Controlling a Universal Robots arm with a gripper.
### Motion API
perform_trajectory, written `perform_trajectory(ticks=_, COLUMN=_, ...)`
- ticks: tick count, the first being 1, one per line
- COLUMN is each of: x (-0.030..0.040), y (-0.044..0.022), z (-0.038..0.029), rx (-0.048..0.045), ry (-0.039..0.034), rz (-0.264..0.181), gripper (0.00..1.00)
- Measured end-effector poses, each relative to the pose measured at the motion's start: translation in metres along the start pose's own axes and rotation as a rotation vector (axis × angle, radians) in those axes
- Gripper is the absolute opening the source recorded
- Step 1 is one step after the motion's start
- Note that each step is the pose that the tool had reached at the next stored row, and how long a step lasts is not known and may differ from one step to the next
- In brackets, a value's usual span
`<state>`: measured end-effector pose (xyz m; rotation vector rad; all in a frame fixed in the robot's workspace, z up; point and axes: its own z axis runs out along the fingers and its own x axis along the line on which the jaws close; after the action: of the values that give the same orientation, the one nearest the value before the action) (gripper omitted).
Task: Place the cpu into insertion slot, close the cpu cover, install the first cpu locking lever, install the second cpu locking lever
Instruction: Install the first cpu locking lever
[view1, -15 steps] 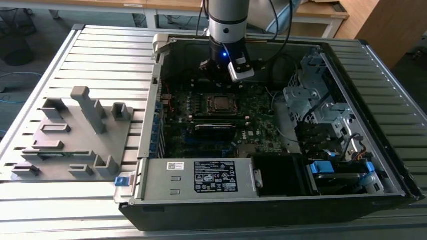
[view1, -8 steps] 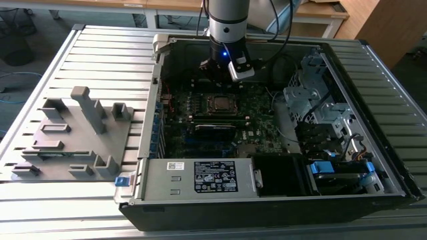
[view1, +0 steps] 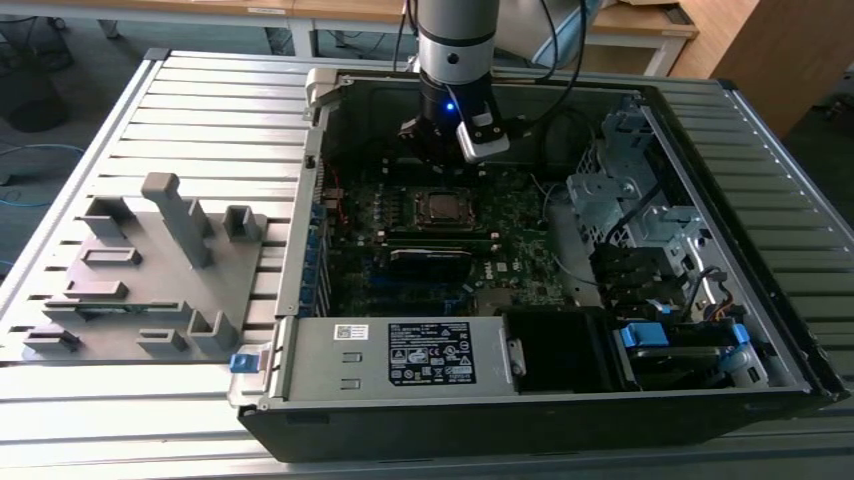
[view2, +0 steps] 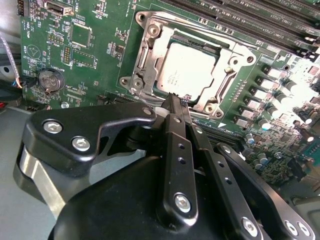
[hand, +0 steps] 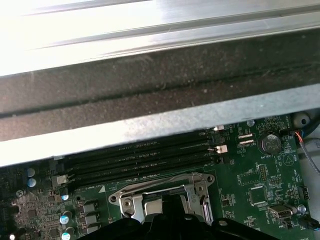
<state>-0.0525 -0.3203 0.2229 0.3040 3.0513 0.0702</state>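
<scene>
- The black gripper (view2: 175, 102) has its fingers pressed together, tips at the edge of the small square socket with a silvery metal rim (view2: 150, 42).
- The flat silver-grey square cpu (view2: 186, 72) lies in that socket under the thin silvery frame cover (view2: 230, 52), on the green motherboard (view1: 514, 250).
- In the exterior view, the gripper hangs at the socket's 12 o'clock.

A slatted metal table (view1: 107, 400) carries an open computer case (view1: 534, 400) and a grey fixture (view1: 147, 290).

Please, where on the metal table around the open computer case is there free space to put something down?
The slatted table is bare behind the grey fixture plate and in front of the computer case, along the near edge. Inside the case it is crowded, with the gripper over the cpu.
</scene>
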Motion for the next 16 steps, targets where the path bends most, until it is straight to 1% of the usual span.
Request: perform_trajectory(ticks=16, x=-0.0011, y=-0.0052, z=-0.0002, rx=0.0003, ry=0.0, rz=0.0, gripper=0.1)
